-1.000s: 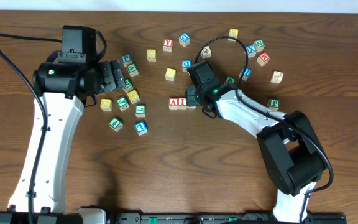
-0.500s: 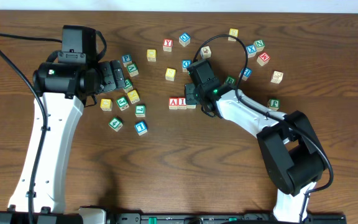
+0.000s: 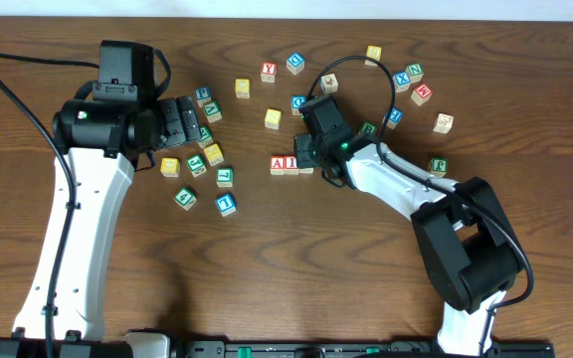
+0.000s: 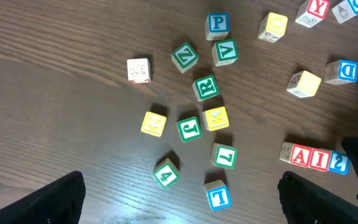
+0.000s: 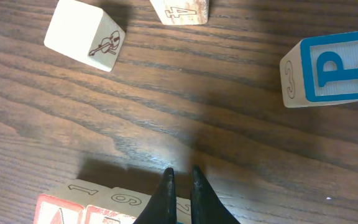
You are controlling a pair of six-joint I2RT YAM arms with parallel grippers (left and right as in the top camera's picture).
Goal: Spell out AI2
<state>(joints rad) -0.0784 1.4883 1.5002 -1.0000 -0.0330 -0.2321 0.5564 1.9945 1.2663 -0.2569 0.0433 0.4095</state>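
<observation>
A red A block [image 3: 278, 164] and a red I block [image 3: 290, 164] stand side by side in the middle of the table. A blue 2 block [image 4: 339, 163] touches the I's right side; in the overhead view it is mostly hidden under my right gripper [image 3: 309, 154]. In the left wrist view the row reads A [image 4: 301, 155], I [image 4: 319, 158], 2. In the right wrist view my right gripper [image 5: 180, 175] has its fingers shut, tips just past the 2 block's top edge. My left gripper [image 3: 177, 121] is open and empty above the left cluster [image 4: 182, 199].
Loose blocks lie scattered: a green and yellow cluster [image 3: 207, 159] at the left, a blue L block [image 4: 218, 196], a green 4 block [image 4: 166, 173], a blue P block [image 5: 331, 68], a violin block [image 5: 84, 34], and several more at the far right [image 3: 416, 85].
</observation>
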